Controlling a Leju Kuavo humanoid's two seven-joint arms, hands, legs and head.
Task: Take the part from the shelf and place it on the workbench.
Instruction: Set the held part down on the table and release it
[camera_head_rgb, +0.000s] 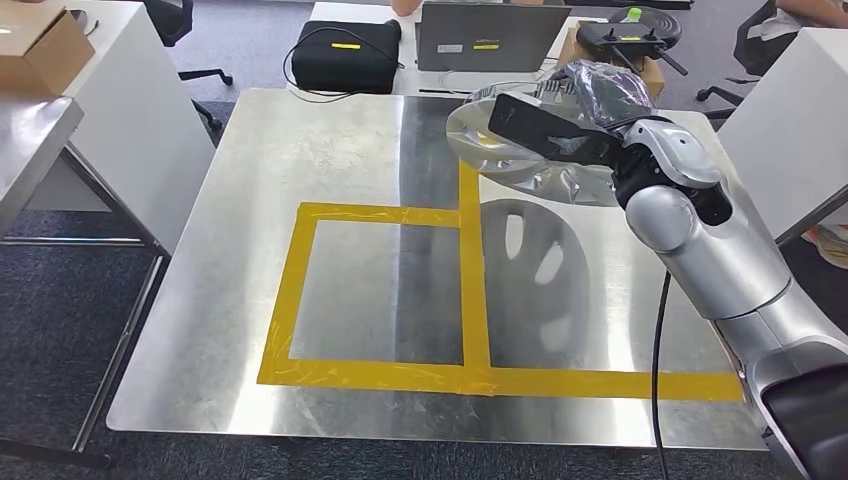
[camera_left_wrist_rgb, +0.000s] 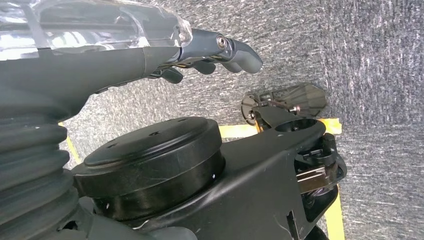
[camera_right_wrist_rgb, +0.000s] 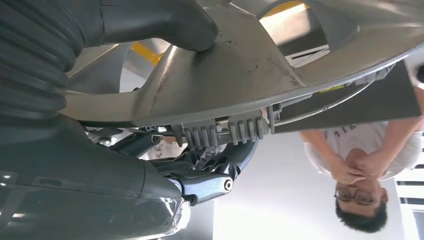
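Steel worktop with yellow tape squares, desks behind. Right hand grips silver part by rim, carried aloft over far tape line, shadow beneath, likely for set-down. Left hand hangs empty over carpet, fingers loosely curled.

Part glossy silver plastic; workbench brushed steel.

No lettering here can be read. The yellow sticker on the black bag is too small. The print on the person's white shirt is blurred.
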